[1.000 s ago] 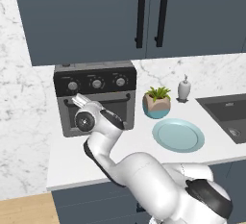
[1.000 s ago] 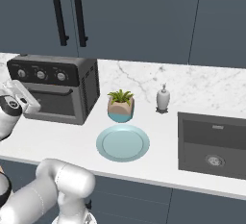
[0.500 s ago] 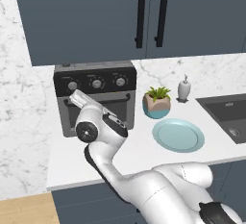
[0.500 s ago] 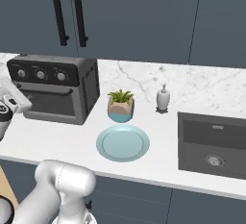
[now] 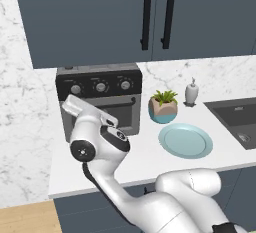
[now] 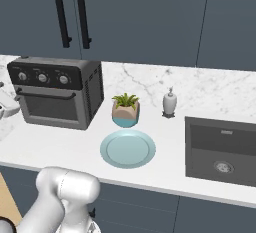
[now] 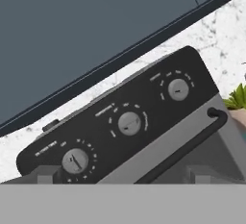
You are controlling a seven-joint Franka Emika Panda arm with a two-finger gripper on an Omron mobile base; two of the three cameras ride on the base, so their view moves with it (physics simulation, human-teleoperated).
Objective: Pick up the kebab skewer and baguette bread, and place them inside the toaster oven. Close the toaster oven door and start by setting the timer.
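Jaws stood spread wide and empty, the gripper (image 7: 122, 180) hovering just before the boxy grey toaster oven (image 5: 100, 102) with its black control panel, whose dark-framed glass door (image 6: 50, 108) stood shut with its thin black bar handle (image 7: 185, 146) across the top edge. Dark blue cabinet doors (image 5: 100, 17) hung above the white marble counter (image 6: 65, 147), on which the oven stood at the left and a dark sink (image 6: 222, 149) sat at the right. Between them lay a round pale blue plate (image 6: 127, 148), bare, with a small potted green plant (image 6: 125, 110) behind it and a white soap dispenser (image 6: 170, 102) just beside that. Three silver knobs (image 7: 129, 123) ran along the panel; neither skewer nor baguette could be seen.
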